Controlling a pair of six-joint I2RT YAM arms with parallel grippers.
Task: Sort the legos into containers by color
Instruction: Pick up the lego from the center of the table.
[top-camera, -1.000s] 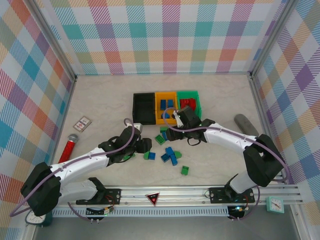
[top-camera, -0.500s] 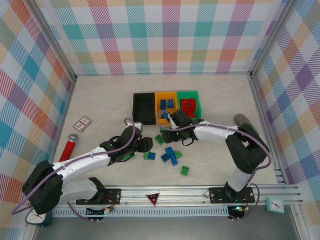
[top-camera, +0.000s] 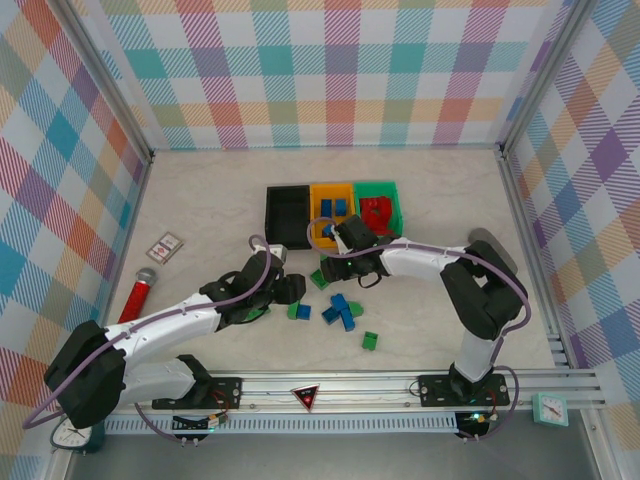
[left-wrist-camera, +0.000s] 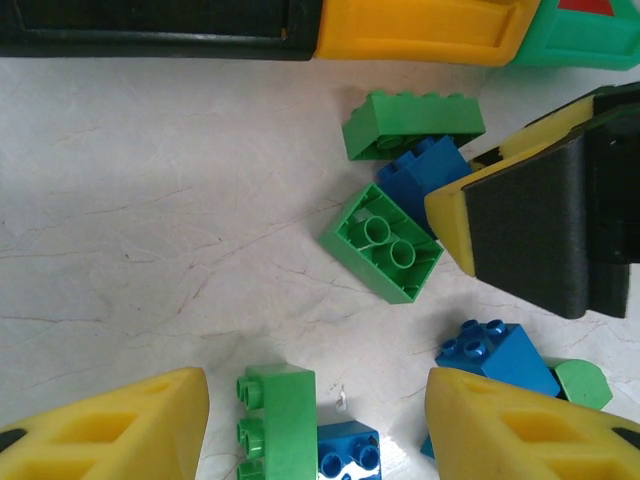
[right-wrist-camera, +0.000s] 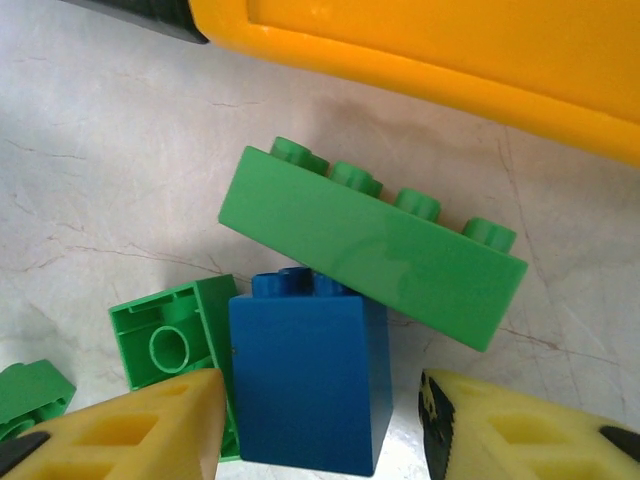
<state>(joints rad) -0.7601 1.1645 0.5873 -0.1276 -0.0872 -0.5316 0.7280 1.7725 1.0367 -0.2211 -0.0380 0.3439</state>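
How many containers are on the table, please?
3, in a row on the table: the black bin on the left, the orange bin in the middle, the green bin on the right. None appears hidden.

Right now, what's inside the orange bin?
A few blue bricks lie in the orange bin. No other color shows there. The right arm hangs over its near right corner, so anything in that corner is hidden.

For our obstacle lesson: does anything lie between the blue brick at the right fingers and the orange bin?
Yes: a long green brick lies between the blue brick and the orange bin. Nothing visible separates the right gripper from the blue brick.
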